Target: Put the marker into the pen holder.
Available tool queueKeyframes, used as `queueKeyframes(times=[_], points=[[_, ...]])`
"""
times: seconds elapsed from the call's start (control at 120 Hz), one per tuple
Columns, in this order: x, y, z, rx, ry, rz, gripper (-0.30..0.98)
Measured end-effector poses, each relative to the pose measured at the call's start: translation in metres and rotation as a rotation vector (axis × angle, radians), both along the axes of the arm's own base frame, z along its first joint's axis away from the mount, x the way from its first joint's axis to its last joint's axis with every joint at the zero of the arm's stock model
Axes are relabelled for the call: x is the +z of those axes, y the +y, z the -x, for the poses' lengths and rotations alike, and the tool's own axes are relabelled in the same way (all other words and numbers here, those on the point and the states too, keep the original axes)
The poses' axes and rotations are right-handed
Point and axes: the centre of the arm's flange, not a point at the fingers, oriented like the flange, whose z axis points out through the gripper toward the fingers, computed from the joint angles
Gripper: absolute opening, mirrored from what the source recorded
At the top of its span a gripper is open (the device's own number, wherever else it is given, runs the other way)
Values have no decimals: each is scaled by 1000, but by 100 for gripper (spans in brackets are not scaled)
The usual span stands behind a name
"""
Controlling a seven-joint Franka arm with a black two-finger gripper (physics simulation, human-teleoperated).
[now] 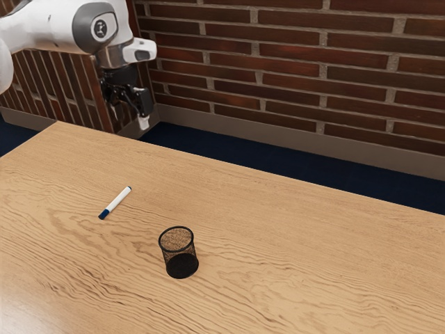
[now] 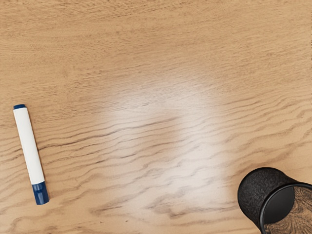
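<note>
Gripper [image 1: 129,117] hangs raised at the exterior view's far left, fingers apart and empty, presumably for approach clearance, while the marker [image 1: 117,201] lies flat, to that view's left of the pen holder [image 1: 182,266], upright for insertion.

1. Exterior view, ten o'clock: the edge cuts off the arm [image 1: 42,31].
2. Six o'clock there: the table [image 1: 292,278] runs past the edge.
3. Wrist view: the pen holder [image 2: 256,195] is cropped, opposite the marker [image 2: 30,146].
</note>
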Motion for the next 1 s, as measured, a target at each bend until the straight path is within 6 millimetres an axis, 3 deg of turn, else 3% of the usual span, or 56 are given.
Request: queueKeyframes(times=[0.158,0.208,0.383,0.517,0.758,0.9,1.0], points=[[-3,0,-3,-28,-22,3,67],[-14,1,-5,-30,-8,-1,67],[-110,26,-13,31,140,-13,67],[-161,49,-16,80,182,-31,67],[-228,102,-13,156,212,-63,67],[-255,128,1,198,229,-65,67],[-272,136,10,203,226,-61,67]])
